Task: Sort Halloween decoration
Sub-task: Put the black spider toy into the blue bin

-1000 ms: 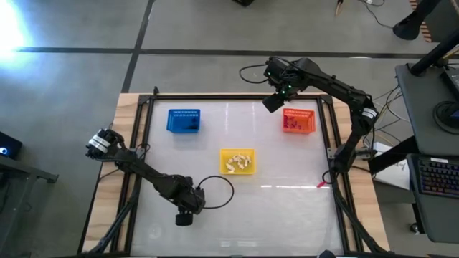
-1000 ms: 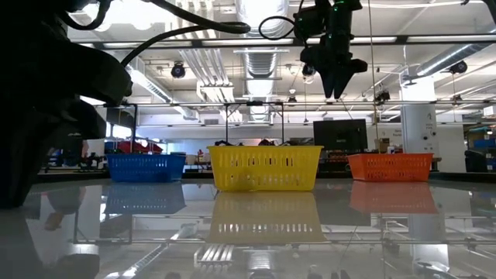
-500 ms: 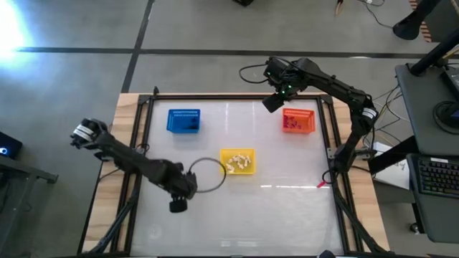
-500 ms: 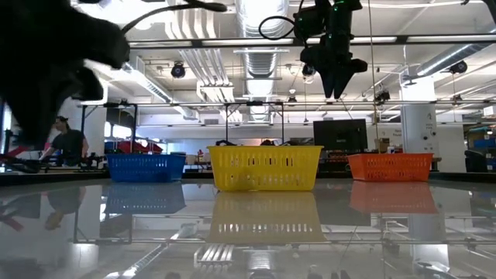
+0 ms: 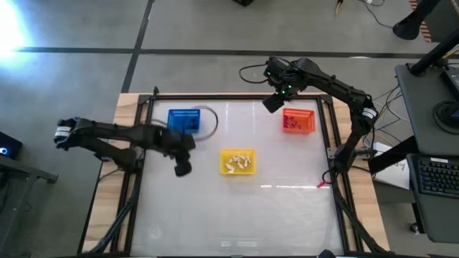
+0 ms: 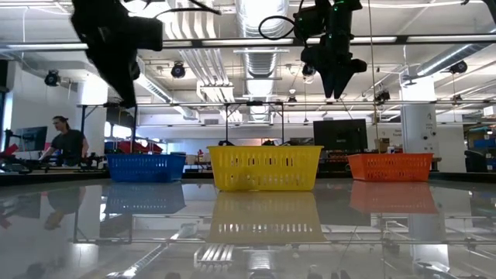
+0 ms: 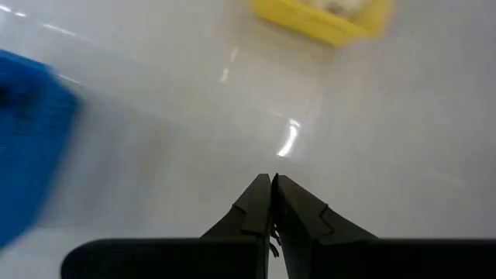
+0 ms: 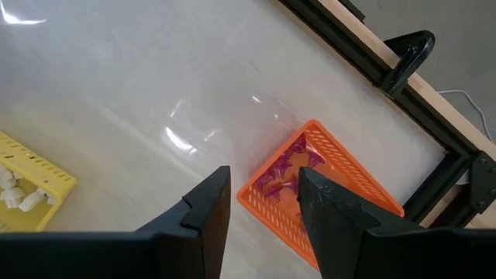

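Between blue basket (image 5: 183, 120) and yellow basket (image 5: 237, 161): left gripper (image 5: 182, 169), fingers pinched shut on a small dark trinket; blue basket at 12 o'clock, nearest. Right gripper (image 5: 272, 103) part open, empty, orange basket (image 5: 299, 121) at 4 o'clock. Trinkets: cream ones (image 5: 237, 163) in yellow, purple ones (image 8: 285, 172) in orange.

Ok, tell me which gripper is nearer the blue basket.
Left. The left gripper hangs just off the blue basket, toward the yellow basket; the right gripper hangs beside the orange basket.

Three baskets sit on the table (image 5: 287, 208): one basket (image 5: 183, 120) far left, one (image 5: 299, 120) far right, a third (image 5: 237, 161) between them and nearer (each holding small trinkets (image 5: 236, 163)). Left gripper (image 5: 182, 169) hovers beside the far left basket.
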{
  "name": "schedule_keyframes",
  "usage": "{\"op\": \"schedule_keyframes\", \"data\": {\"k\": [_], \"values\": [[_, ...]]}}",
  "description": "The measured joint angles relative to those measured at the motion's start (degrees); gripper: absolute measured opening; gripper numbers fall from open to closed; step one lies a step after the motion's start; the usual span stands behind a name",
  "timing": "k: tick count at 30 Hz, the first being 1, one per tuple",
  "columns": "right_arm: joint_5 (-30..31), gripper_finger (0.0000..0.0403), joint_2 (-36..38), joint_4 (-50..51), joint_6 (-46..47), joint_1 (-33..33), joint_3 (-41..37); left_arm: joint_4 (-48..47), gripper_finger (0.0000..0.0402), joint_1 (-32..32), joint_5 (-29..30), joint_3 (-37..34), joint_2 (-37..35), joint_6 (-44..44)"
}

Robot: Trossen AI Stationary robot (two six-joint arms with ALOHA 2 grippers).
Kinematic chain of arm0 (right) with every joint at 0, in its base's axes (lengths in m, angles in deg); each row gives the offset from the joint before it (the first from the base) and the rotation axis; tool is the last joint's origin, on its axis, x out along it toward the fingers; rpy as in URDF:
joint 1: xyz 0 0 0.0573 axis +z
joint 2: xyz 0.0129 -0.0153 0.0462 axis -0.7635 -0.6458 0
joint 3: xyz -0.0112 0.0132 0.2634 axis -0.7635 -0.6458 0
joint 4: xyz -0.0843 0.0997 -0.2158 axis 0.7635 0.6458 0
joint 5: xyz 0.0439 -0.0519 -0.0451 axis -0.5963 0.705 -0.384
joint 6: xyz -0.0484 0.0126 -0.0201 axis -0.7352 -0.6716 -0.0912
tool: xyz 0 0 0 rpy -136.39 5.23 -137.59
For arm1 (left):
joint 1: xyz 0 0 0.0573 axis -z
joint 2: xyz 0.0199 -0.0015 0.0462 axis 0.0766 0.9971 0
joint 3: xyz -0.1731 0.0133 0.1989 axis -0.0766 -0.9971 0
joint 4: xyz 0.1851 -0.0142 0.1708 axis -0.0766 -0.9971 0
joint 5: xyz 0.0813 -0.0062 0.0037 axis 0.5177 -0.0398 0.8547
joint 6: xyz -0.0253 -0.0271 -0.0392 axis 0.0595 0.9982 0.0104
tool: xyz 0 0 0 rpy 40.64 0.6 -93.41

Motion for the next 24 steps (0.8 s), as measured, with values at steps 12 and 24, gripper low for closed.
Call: {"op": "schedule_keyframes", "data": {"k": [12, 24], "values": [[0.03, 0.0144, 0.00, -0.23, -0.07, 0.00, 0.00, 3.73, 0.0000, -25.58, -0.43, 0.00, -3.15, -20.50], [0.07, 0.0144, 0.00, -1.20, 0.22, 0.00, 0.00, 9.07, 0.0000, -42.68, -7.80, 0.00, 6.29, -34.30]]}}
